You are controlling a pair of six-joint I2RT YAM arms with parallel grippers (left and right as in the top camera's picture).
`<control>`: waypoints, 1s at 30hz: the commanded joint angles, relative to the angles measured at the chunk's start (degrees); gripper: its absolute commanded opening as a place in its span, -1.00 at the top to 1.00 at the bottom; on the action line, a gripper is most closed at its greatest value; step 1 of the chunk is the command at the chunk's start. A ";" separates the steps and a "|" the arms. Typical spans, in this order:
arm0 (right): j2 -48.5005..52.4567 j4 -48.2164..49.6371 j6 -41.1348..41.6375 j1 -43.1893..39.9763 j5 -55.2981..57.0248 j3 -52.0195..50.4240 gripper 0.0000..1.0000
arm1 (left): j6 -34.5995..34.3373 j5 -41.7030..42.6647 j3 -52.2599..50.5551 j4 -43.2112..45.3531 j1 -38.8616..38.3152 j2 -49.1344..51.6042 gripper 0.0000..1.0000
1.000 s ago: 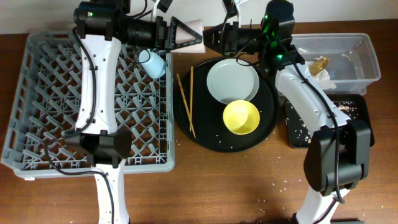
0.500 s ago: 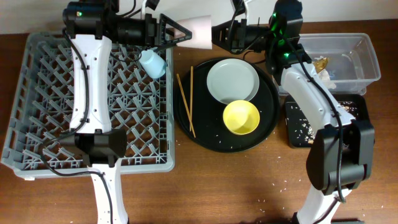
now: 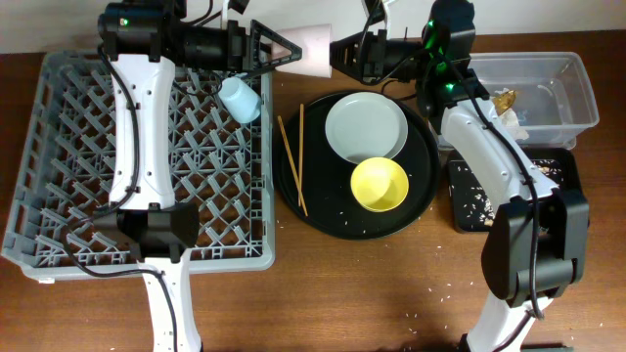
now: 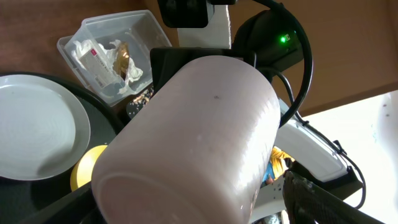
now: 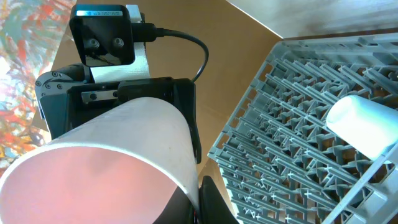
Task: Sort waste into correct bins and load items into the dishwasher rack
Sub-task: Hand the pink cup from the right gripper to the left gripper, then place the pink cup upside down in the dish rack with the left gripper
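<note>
While the right tool (image 3: pixel 342 52) grips the pink cup (image 3: pixel 311 47), the left tool (image 3: pixel 282 49) does not

light-blue cup (image 3: pixel 240 98) blocking top-right corner of rack (image 3: pixel 59 147), other cells open

Arms raised, left pincer (image 3: pixel 291 55) facing right pincer (image 3: pixel 339 54)
</note>
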 commanded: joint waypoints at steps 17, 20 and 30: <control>-0.74 -0.13 -0.42 1.36 -1.77 0.52 0.92 | 0.76 4.83 0.15 2.10 -0.07 -0.55 -0.53; -0.74 -0.15 -0.42 1.33 -1.95 0.52 0.92 | 0.76 4.74 0.15 2.10 -0.07 -0.55 -0.22; -0.74 -0.13 -0.42 1.33 -2.56 0.52 -0.18 | 0.76 3.43 0.15 3.23 -0.02 -0.55 -0.09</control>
